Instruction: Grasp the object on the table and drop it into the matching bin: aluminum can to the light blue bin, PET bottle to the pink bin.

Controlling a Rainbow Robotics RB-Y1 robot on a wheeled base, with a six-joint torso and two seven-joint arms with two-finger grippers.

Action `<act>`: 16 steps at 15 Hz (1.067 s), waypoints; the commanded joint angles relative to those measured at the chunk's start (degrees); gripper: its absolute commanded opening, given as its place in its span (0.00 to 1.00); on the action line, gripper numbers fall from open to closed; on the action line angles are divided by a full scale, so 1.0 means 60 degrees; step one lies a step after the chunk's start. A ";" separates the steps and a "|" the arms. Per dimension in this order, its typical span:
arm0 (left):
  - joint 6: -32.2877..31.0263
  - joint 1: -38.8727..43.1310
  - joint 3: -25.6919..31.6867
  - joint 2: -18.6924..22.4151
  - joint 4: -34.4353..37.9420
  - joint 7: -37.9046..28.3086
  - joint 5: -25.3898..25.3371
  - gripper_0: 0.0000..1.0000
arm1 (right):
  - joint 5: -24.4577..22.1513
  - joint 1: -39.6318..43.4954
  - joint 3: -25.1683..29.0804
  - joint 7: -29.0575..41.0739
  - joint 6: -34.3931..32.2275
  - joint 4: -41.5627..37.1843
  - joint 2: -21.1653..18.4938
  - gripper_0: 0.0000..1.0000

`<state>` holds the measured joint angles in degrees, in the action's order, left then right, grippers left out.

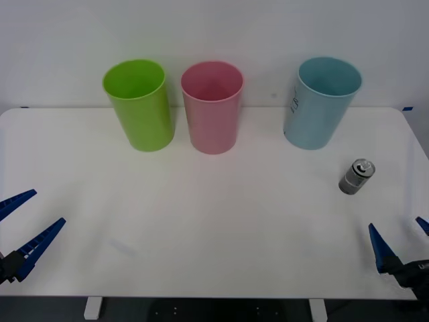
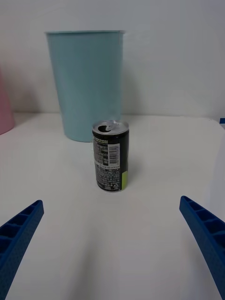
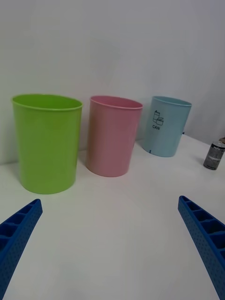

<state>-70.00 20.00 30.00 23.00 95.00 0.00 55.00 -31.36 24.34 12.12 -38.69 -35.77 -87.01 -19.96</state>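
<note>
Facing the can with my right gripper, jaws spread wide and empty, I have it lined up between them for a sideways grasp. It stands upright on the white surface, long axis vertical, opened silver top up, near the light blue bin marked CAN. Pink bin and green bin stand well apart from it. My left gripper waits open at the near left edge.

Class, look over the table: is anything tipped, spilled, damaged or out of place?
Nothing stands out. The aluminum can stands upright on the table near the light blue bin; all three bins are upright.
</note>
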 commanded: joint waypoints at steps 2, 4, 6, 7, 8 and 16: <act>0.0000 0.0000 0.0000 0.0000 0.0000 0.0000 0.0000 1.00 | -0.0398 -0.0834 0.0134 -0.0099 -0.0044 0.0865 0.0279 1.00; 0.0000 0.0000 0.0000 0.0000 0.0000 0.0000 0.0000 1.00 | -0.0632 -0.1200 0.0236 -0.0128 -0.0044 0.1187 0.0440 1.00; 0.0000 0.0000 0.0000 0.0000 0.0000 0.0000 0.0000 1.00 | -0.0838 -0.1552 0.0280 -0.0143 -0.0030 0.1465 0.0558 1.00; 0.0000 0.0000 0.0000 0.0000 0.0000 0.0000 0.0000 1.00 | -0.0969 -0.1728 0.0309 -0.0143 -0.0015 0.1597 0.0616 1.00; 0.0000 0.0000 0.0000 0.0000 0.0000 0.0000 0.0000 1.00 | -0.1013 -0.1962 0.0324 -0.0143 -0.0015 0.1831 0.0645 1.00; 0.0000 0.0000 0.0000 0.0000 0.0000 0.0000 0.0000 1.00 | -0.1277 -0.3383 0.0309 -0.0290 0.0102 0.3296 0.0660 1.00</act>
<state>-70.00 20.00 30.00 23.00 95.00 0.00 55.00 -38.93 4.98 14.03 -40.33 -35.32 -68.13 -15.99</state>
